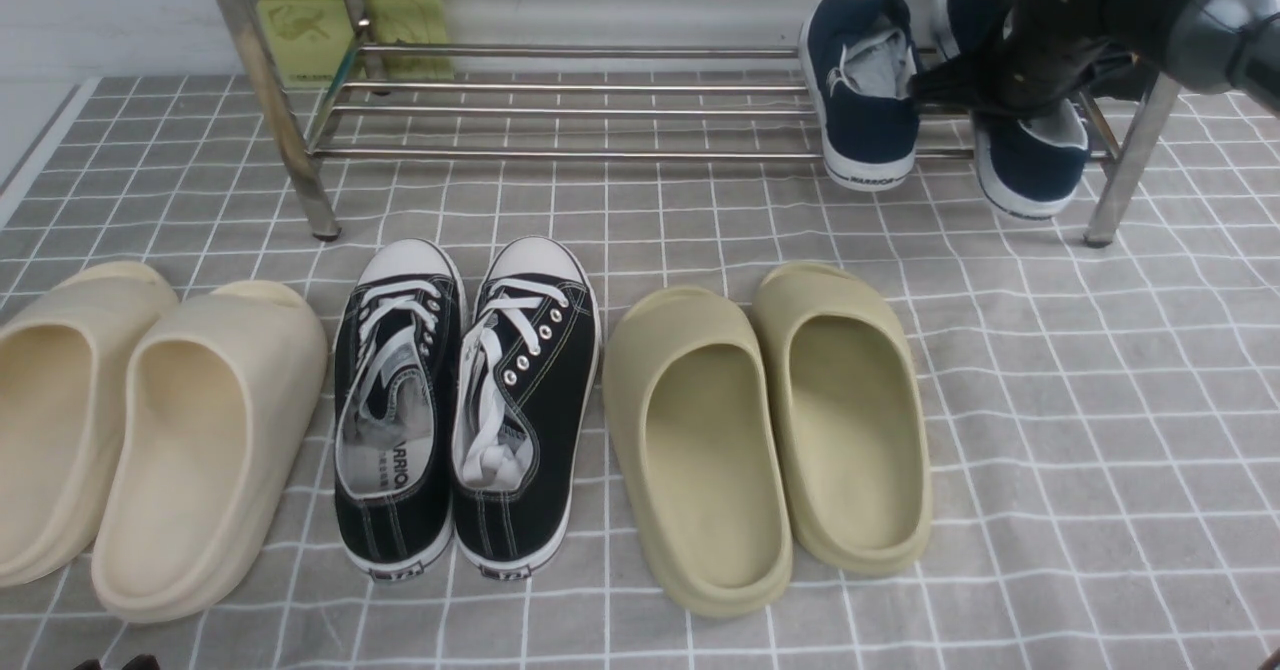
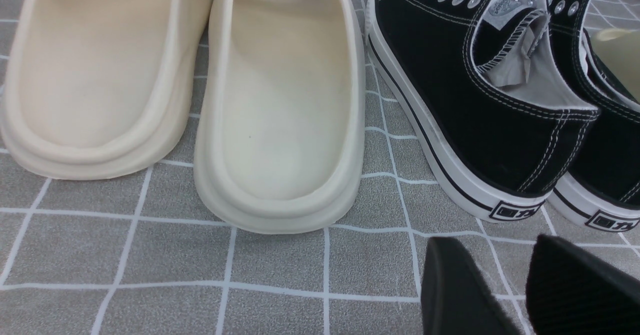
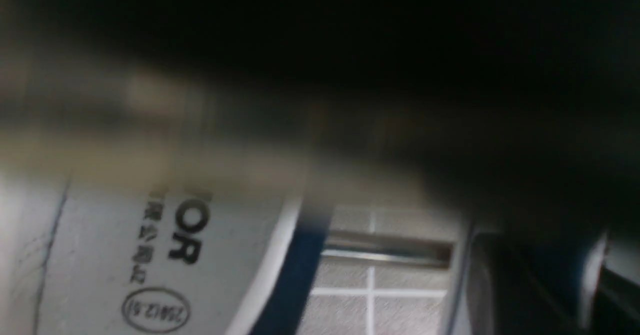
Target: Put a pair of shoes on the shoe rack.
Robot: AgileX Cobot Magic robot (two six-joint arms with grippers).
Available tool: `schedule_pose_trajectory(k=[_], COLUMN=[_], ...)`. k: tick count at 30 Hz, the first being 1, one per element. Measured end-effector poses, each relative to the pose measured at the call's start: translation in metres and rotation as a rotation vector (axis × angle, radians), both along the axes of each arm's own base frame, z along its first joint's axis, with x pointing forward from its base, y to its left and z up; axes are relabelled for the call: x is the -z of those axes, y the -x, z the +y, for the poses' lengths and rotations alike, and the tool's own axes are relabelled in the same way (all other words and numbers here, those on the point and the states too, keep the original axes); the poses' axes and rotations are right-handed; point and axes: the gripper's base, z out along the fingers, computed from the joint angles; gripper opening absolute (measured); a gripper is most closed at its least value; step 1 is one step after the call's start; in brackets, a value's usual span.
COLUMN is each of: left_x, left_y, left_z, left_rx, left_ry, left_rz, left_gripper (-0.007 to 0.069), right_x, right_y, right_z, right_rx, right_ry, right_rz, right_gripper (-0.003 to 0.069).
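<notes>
The silver shoe rack (image 1: 560,153) stands at the back. Both navy sneakers lie on its lower shelf at the right end, heels toward me. The left one (image 1: 865,100) rests free. My right gripper (image 1: 985,90) reaches in under the top bar and is shut on the inner side wall of the right one (image 1: 1035,155), whose heel hangs over the front bar. The right wrist view is dark and blurred: the left sneaker's insole (image 3: 125,255), a rack bar (image 3: 385,252), my right gripper (image 3: 585,275). My left gripper (image 2: 492,242) is open and empty, low behind the black sneakers' heels.
Black lace-up sneakers (image 1: 465,400) stand in the middle of the grey checked cloth (image 1: 1100,430), olive slides (image 1: 770,430) to their right, cream slides (image 1: 130,420) to their left. The rack's right front leg (image 1: 1125,165) stands next to my right arm. Green items (image 1: 340,30) sit behind the rack.
</notes>
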Motion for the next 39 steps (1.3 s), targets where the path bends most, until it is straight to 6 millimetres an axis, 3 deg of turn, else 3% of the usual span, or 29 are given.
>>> schedule_pose_trajectory(k=[2, 4, 5, 7, 9, 10, 11, 15, 17, 18, 20, 24, 26, 27, 29, 34, 39], left_x=[0.000, 0.000, 0.000, 0.000, 0.000, 0.000, 0.000, 0.000, 0.000, 0.000, 0.000, 0.000, 0.000, 0.000, 0.000, 0.000, 0.000], left_y=[0.000, 0.000, 0.000, 0.000, 0.000, 0.000, 0.000, 0.000, 0.000, 0.000, 0.000, 0.000, 0.000, 0.000, 0.000, 0.000, 0.000], left_z=[0.000, 0.000, 0.000, 0.000, 0.000, 0.000, 0.000, 0.000, 0.000, 0.000, 0.000, 0.000, 0.000, 0.000, 0.000, 0.000, 0.000], left_rx=[0.000, 0.000, 0.000, 0.000, 0.000, 0.000, 0.000, 0.000, 0.000, 0.000, 0.000, 0.000, 0.000, 0.000, 0.000, 0.000, 0.000], left_ry=[0.000, 0.000, 0.000, 0.000, 0.000, 0.000, 0.000, 0.000, 0.000, 0.000, 0.000, 0.000, 0.000, 0.000, 0.000, 0.000, 0.000], left_rz=[0.000, 0.000, 0.000, 0.000, 0.000, 0.000, 0.000, 0.000, 0.000, 0.000, 0.000, 0.000, 0.000, 0.000, 0.000, 0.000, 0.000], left_gripper=[0.0238, 0.0238, 0.0238, 0.0238, 0.0238, 0.0238, 0.0238, 0.0238, 0.0238, 0.0238, 0.0238, 0.0238, 0.0238, 0.0238, 0.0238, 0.0238, 0.0238], right_x=[-0.001, -0.009, -0.010, -0.026, -0.050, -0.057, -0.082, -0.150, -0.162, -0.180, -0.192, -0.179, -0.154, -0.155, -0.119, -0.053, -0.024], right_y=[0.000, 0.004, 0.006, 0.016, 0.031, 0.034, 0.050, 0.101, 0.115, 0.143, 0.172, 0.230, 0.257, 0.264, 0.301, 0.358, 0.388], right_z=[0.000, -0.002, -0.002, -0.005, -0.008, -0.008, -0.010, -0.015, -0.016, -0.021, -0.026, -0.038, -0.042, -0.043, -0.049, -0.056, -0.060], right_rx=[0.000, 0.008, 0.013, 0.014, -0.012, -0.015, -0.036, -0.067, -0.075, -0.083, -0.089, -0.090, -0.084, -0.084, -0.097, -0.137, -0.140], right_ry=[0.001, 0.007, 0.010, 0.026, 0.046, 0.047, 0.049, -0.016, -0.033, -0.045, -0.048, -0.058, -0.088, -0.093, -0.120, -0.155, -0.222], right_rz=[-0.005, 0.008, 0.022, 0.054, 0.071, 0.066, 0.064, -0.024, -0.046, -0.103, -0.158, -0.258, -0.282, -0.300, -0.360, -0.492, -0.610], right_gripper=[0.0192, 0.0351, 0.0375, 0.0508, 0.0584, 0.0589, 0.0612, 0.0568, 0.0528, 0.0447, 0.0355, 0.0089, 0.0012, 0.0008, -0.0004, -0.0004, -0.0004])
